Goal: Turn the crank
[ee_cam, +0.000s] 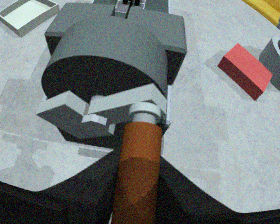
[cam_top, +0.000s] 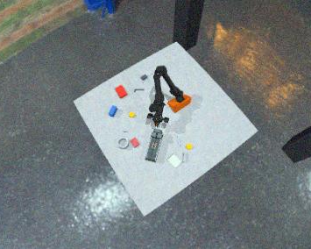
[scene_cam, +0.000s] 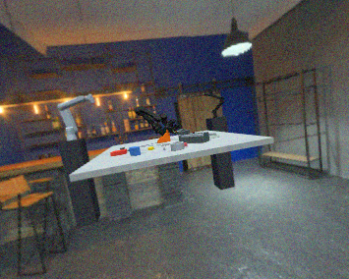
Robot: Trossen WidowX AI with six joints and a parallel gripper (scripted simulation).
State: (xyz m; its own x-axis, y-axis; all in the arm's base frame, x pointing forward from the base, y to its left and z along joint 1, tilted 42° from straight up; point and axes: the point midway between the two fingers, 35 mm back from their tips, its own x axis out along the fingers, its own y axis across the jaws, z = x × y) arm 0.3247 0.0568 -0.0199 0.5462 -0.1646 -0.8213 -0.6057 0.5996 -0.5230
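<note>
1. Grey machine (cam_top: 151,153) (scene_cam: 195,139) (ee_cam: 111,42): on the pale table (cam_top: 143,193) (scene_cam: 244,141), long body running away from the arm, rounded housing nearest the gripper.
2. Crank (ee_cam: 123,101): light grey, angular, at the housing's near face. Brown handle (ee_cam: 138,172) sticks out from it toward the wrist camera, pale collar at its root.
3. Gripper (cam_top: 158,124) (ee_cam: 136,159): dark fingers drawn in on both sides of the handle, holding it.
4. Slide: small red spot on the body from above; too small to tell whether the pointer is level with the brass marks.
5. Beside the machine, one side: small red block (cam_top: 135,142) (ee_cam: 246,71), then a grey ring (cam_top: 118,143) (scene_cam: 177,146) (ee_cam: 272,62) just beyond it.
6. Other side: shallow pale tray (cam_top: 174,160) (ee_cam: 22,34); yellow disc (cam_top: 189,146) near it.
7. Black arm (cam_top: 158,89) (scene_cam: 155,121): bent high; orange block (cam_top: 180,103) (scene_cam: 164,138) under or beside its base end, contact unclear.
8. Farther out: larger red block (cam_top: 121,91) (scene_cam: 119,152), blue block (cam_top: 113,110) (scene_cam: 135,151).
</note>
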